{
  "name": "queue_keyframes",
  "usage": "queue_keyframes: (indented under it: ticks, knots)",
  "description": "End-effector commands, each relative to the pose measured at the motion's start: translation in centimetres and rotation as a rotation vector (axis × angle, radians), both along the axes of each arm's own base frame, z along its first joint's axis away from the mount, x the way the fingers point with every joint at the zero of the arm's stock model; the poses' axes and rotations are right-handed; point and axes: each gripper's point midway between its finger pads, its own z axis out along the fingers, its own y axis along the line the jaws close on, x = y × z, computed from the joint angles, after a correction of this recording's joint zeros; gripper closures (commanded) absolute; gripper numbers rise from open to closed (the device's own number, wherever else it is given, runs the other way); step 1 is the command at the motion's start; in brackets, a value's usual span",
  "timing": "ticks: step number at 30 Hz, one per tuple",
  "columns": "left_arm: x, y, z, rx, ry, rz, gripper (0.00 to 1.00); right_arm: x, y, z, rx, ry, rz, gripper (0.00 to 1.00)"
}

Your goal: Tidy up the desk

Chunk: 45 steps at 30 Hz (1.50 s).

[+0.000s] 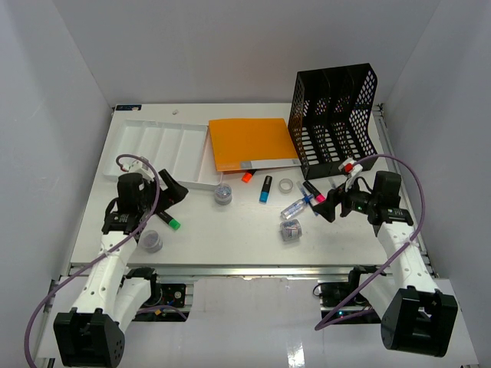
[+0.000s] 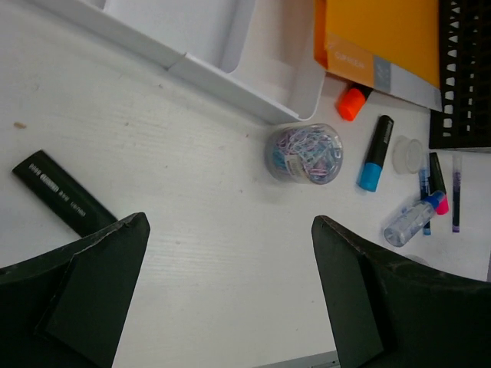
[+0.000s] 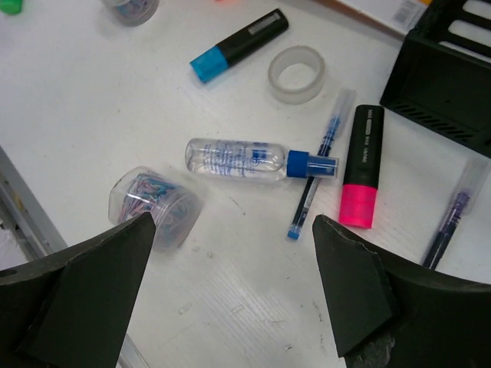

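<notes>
The white desk is strewn with stationery. My left gripper hovers open over bare desk, with a black, green-capped highlighter to its left. A jar of paper clips stands ahead of it. My right gripper is open and empty above the desk. A tipped clip jar, a clear blue-capped bottle, a blue pen and a pink highlighter lie just beyond its fingers.
A white compartmented tray, an orange folder and a black mesh file rack sit at the back. Orange and blue highlighters, a tape roll, a purple pen and another jar lie about.
</notes>
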Motion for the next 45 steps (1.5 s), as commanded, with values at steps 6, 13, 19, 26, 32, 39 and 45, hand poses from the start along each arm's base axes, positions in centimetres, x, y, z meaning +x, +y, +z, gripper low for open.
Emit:
queue_keyframes:
  ticks: [6, 13, 19, 26, 32, 39, 45]
  knots:
    - [-1.2, 4.3, -2.7, 0.117, 0.261, 0.256, 0.02, 0.5, -0.2, 2.4, -0.046, -0.081, 0.038, 0.10]
    - [-0.8, 5.3, -6.1, 0.136, 0.420, 0.363, 0.16, 0.6, -0.4, 2.6, -0.054, -0.088, 0.027, 0.10]
    - [-0.3, 5.8, -7.7, 0.170, 0.498, 0.412, 0.22, 0.7, -0.5, 2.6, -0.056, -0.087, 0.019, 0.10]
    - [-0.4, 5.9, -11.4, 0.223, 0.648, 0.409, 0.36, 0.7, -0.6, 2.4, -0.063, -0.082, 0.014, 0.10]
    - [0.2, 5.9, -12.4, 0.245, 0.676, 0.411, 0.36, 0.8, -0.7, 2.3, -0.068, -0.080, 0.012, 0.10]
    - [0.2, 6.3, -12.8, 0.275, 0.681, 0.416, 0.68, 0.8, -0.7, 2.2, -0.072, -0.077, 0.008, 0.10]
    - [2.0, 6.9, -10.0, 0.292, 0.587, 0.423, 0.80, 0.8, -0.7, 2.2, -0.071, -0.077, 0.010, 0.10]
